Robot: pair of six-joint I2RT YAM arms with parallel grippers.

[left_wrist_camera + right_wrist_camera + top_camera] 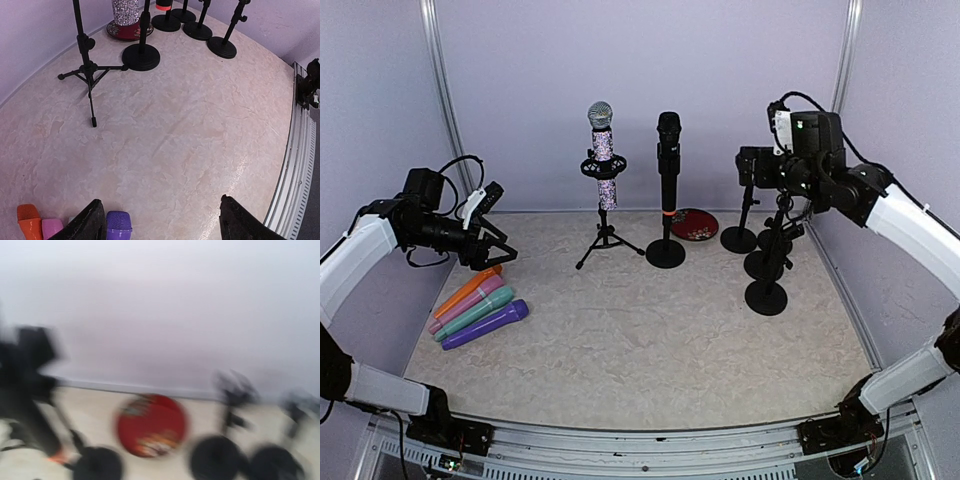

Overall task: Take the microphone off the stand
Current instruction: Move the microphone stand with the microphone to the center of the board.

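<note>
Microphones upright in their holders, both grippers apart from them

Glitter microphone (602, 150) sits in the tripod stand (606, 240). Just right of that stand a black microphone (668, 150) rises from a round-based stand (666, 250), with a red dish (694, 223) further right. Far right of the tripod stand are four bare stands (766, 290), with the right gripper (752, 165) raised near them; I cannot tell how its jaws stand. Well left of the tripod stand, the left gripper (496, 224) hangs spread wide, holding nothing, over four coloured microphones (478, 306) lying flat.

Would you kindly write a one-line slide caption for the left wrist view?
Left gripper open over the table, purple microphone by its finger, tripod stand and round-base stands beyond.
</note>
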